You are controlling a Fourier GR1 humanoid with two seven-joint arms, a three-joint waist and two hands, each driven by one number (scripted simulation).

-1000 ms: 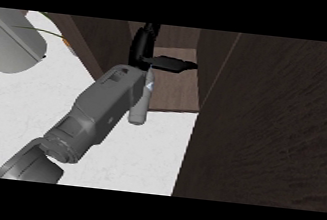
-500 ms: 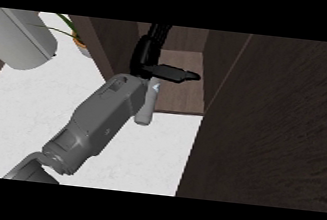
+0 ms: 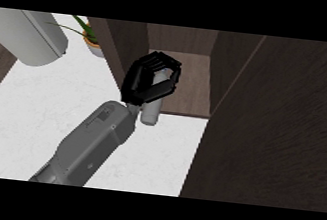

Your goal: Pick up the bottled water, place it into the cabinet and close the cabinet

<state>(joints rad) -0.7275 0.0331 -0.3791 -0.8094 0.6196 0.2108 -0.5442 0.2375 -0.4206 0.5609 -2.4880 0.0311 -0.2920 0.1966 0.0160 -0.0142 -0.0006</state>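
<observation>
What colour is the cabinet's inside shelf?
Brown wood grain, lighter than the dark cabinet door; the shelf shows in the head view.

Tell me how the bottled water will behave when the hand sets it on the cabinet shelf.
The bottled water looks slim and tall, so it may tip if released tilted. It appears rounded, so on its side it would probably roll. The left hand curls round part of it, so its surface cannot be fully judged.
</observation>
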